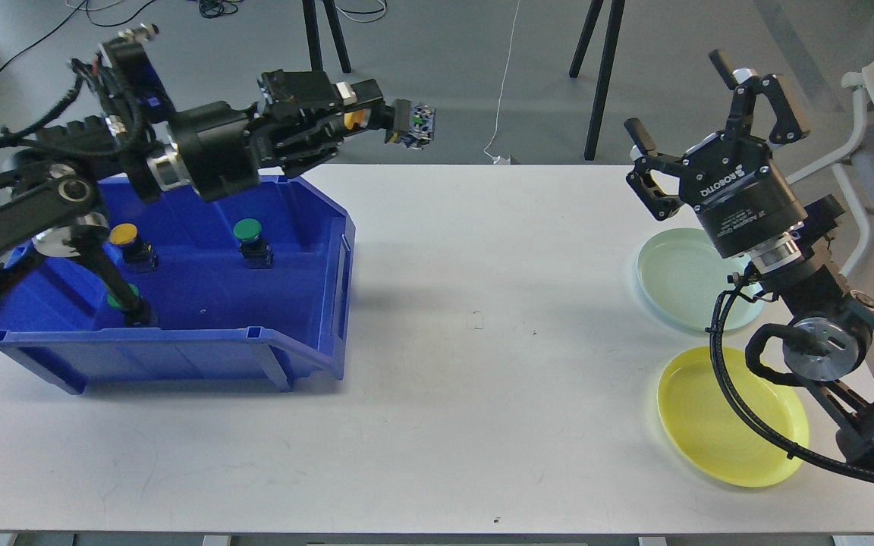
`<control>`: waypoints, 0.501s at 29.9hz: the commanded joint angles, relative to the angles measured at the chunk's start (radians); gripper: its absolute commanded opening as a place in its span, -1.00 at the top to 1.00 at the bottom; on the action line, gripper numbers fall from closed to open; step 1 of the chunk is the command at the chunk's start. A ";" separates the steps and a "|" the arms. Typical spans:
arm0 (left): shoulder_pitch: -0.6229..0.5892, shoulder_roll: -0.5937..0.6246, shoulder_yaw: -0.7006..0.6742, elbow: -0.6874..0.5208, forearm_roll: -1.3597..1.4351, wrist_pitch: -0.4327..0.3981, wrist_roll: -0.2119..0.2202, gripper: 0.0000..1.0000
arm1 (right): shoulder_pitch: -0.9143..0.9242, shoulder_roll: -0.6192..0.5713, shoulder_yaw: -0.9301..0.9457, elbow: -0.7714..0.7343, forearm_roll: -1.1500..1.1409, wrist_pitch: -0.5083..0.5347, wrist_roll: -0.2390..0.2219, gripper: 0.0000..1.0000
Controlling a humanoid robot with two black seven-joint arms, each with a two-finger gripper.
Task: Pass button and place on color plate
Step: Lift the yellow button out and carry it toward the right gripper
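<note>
Below our left gripper (361, 121) sits the blue bin (308, 303); under our right gripper (710, 106), jaws spread wide and empty, lie the green plate (672, 277) and yellow plate (710, 425). Our left gripper clamps the yellow button (399, 121), raised high.

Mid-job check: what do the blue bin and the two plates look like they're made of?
Blue bin: looks like rigid moulded plastic, semi-gloss, going by its uniform colour and moulded rim tabs. Yellow plate and pale green plate: probably plastic too; smooth, slightly translucent at the rims, with faint concentric rings and a soft sheen. Glazed ceramic can't be ruled out from this view.
</note>
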 commanded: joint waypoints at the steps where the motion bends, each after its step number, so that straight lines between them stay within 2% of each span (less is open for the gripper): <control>1: 0.134 -0.133 -0.109 0.030 -0.006 0.000 0.000 0.87 | -0.032 0.044 -0.065 0.013 -0.178 -0.122 0.004 -0.97; 6: 0.163 -0.184 -0.124 0.030 -0.005 0.000 0.000 0.87 | -0.019 0.097 -0.122 0.002 -0.203 -0.136 0.004 -0.97; 15: 0.164 -0.187 -0.124 0.031 -0.006 0.000 0.000 0.87 | -0.001 0.235 -0.151 -0.017 -0.212 -0.142 0.004 -0.97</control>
